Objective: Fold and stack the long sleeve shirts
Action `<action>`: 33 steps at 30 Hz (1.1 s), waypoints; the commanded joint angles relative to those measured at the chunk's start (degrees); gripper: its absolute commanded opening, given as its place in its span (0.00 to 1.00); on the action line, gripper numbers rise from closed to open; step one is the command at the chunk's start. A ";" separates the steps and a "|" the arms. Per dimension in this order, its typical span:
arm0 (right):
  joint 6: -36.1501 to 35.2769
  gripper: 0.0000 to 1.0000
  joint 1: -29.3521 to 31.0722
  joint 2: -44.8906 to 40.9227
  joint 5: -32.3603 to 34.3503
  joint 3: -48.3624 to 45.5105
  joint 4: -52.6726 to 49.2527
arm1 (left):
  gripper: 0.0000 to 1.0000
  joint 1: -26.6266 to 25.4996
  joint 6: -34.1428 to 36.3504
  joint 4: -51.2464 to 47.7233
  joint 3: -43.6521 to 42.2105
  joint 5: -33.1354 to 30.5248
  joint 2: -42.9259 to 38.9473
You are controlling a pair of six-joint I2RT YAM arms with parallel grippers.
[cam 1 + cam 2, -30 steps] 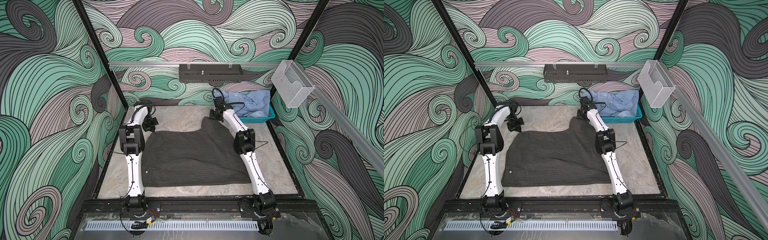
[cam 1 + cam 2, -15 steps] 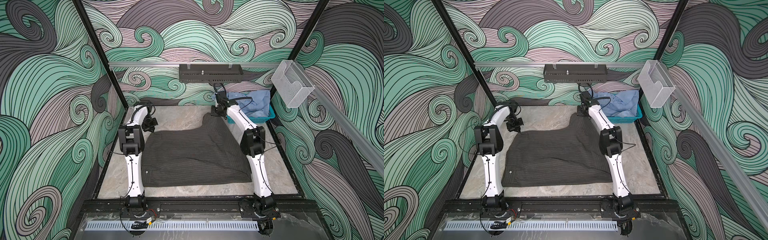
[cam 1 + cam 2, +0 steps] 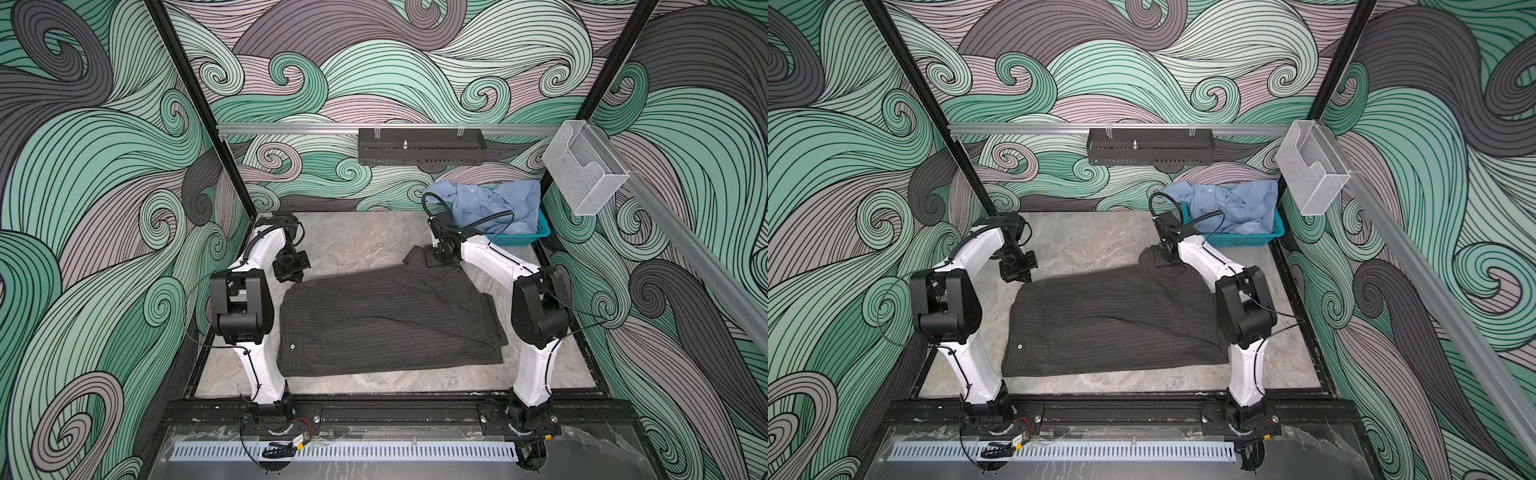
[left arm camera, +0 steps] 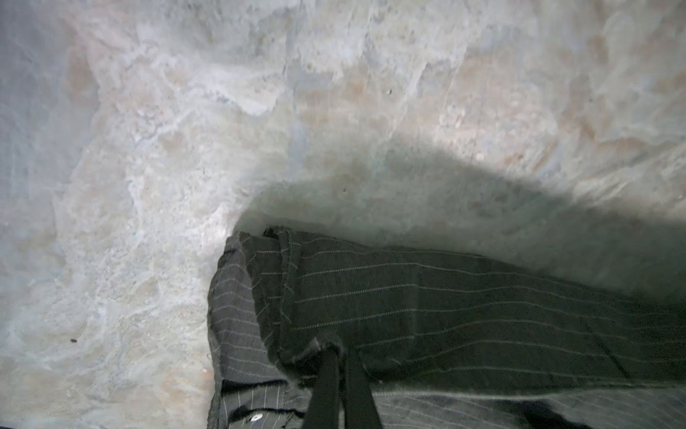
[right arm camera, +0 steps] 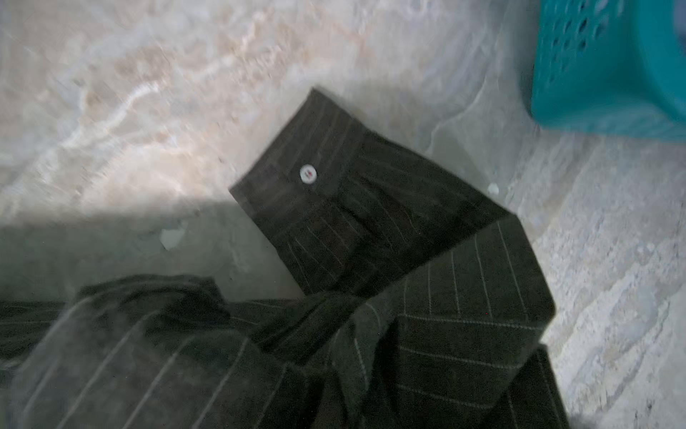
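Dark charcoal pinstriped cloth shirt [image 3: 390, 324] is spread mid-table, long axis 9–3 o'clock. Left gripper [image 3: 299, 277] is clamped on its 10 o'clock corner; right gripper [image 3: 434, 262] is closed, seemingly on the sleeve at 1 o'clock. Plain light blue cloth shirt [image 3: 494, 205] is heaped in teal plastic mesh basket [image 3: 521, 239].

Charcoal pinstriped shirt [image 5: 427, 334], cuff [image 5: 371, 208] with white button [image 5: 307, 174], on marble table [image 5: 148, 111]; teal basket [image 5: 608, 67] near.

Lab robot cell: swirl-printed walls [image 3: 83, 174], aluminium rail [image 3: 291, 129].
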 commanded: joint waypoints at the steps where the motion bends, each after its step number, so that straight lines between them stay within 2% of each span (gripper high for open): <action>1: 0.87 0.00 0.38 -5.93 2.45 -5.61 2.80 | 0.00 -0.24 0.94 1.35 -3.40 -0.64 -4.06; 10: 3.38 0.00 2.56 -16.38 1.91 -20.47 4.89 | 0.00 -3.32 0.74 2.03 -12.02 -2.88 -10.23; 16: 4.32 0.00 3.09 -19.75 2.31 -26.72 5.21 | 0.00 -4.93 -0.62 2.69 -16.90 -4.83 -12.40; 26: 5.92 0.02 4.46 -21.21 1.76 -32.63 6.57 | 0.00 -5.91 -1.69 1.01 -18.47 -8.82 -12.76; 31: 6.28 0.11 5.93 -22.09 0.92 -33.80 6.22 | 0.09 -6.42 -1.34 0.74 -19.70 -8.66 -13.04; 33: 6.28 0.18 6.04 -23.16 0.61 -34.10 5.76 | 0.20 -6.48 -0.92 0.33 -19.99 -8.37 -13.92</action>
